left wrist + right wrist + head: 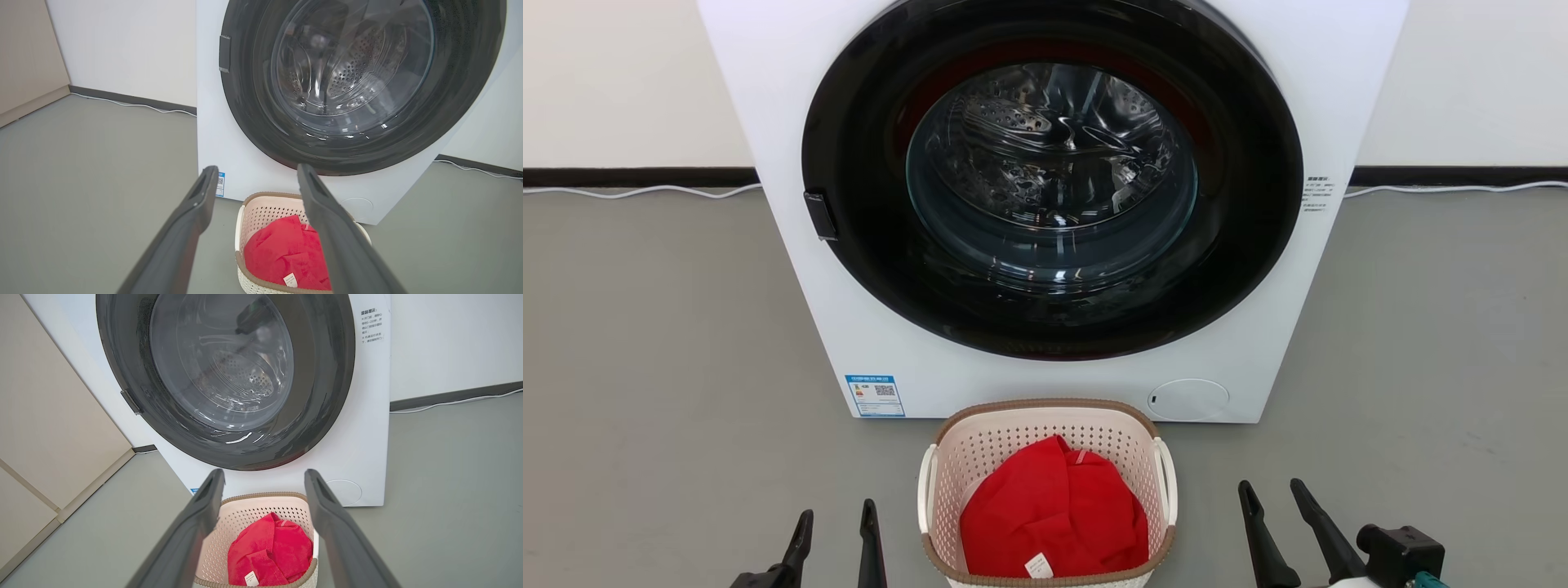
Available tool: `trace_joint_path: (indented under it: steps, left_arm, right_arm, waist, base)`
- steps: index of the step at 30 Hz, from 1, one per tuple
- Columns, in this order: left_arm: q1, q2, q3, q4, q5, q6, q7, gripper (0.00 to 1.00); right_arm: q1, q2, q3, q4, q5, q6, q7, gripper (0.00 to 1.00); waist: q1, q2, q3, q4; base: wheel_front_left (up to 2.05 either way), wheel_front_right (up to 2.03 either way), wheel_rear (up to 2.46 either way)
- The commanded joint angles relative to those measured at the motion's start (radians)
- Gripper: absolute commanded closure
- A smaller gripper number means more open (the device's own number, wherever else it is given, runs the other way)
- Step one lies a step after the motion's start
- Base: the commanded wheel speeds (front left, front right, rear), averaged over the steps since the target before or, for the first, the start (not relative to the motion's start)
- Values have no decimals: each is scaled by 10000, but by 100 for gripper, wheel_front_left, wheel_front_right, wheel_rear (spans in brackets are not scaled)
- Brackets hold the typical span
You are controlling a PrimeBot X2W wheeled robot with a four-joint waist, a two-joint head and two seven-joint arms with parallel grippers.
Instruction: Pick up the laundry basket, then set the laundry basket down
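On the floor before one washing machine (882, 359), head view: we count one laundry basket (1005, 445), two side handles (925, 490) and one red garment (1054, 506) inside. It sits between our left gripper (838, 510) and right gripper (1270, 486), both spread and empty.

Left wrist view: basket ahead, low right.

Right wrist view: basket dead ahead.

Risk, we judge: uneven handle grips would tilt it and spill the garment.

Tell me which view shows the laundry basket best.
The head view: the laundry basket stands uncovered before the washing machine, both white handles and the red cloth inside plain. In the left wrist view a dark finger crosses one side of it; in the right wrist view both fingers hide its sides.
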Motion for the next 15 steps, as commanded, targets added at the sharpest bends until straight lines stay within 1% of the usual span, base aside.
trace_joint_path:
  steps: [1, 9, 15]
  left_arm:
    - [-112, 29, 211, -299, 270, 6, -61, 0]
    - [-84, 28, 122, -326, 506, 112, -61, 0]
    - [-93, 28, 151, -253, 549, 79, -61, 0]
  right_arm:
    - [-93, 7, 212, -264, -6, 62, -137, 0]
    - [-15, 7, 112, -203, -2, 62, -137, 0]
    - [15, 7, 39, -193, -7, 62, -137, 0]
  waist:
    - [0, -1, -32, -30]
    - [0, -1, -111, -63]
    - [0, -1, -137, -68]
  base:
    - [0, 0, 0]
    - [0, 0, 0]
    - [0, 0, 0]
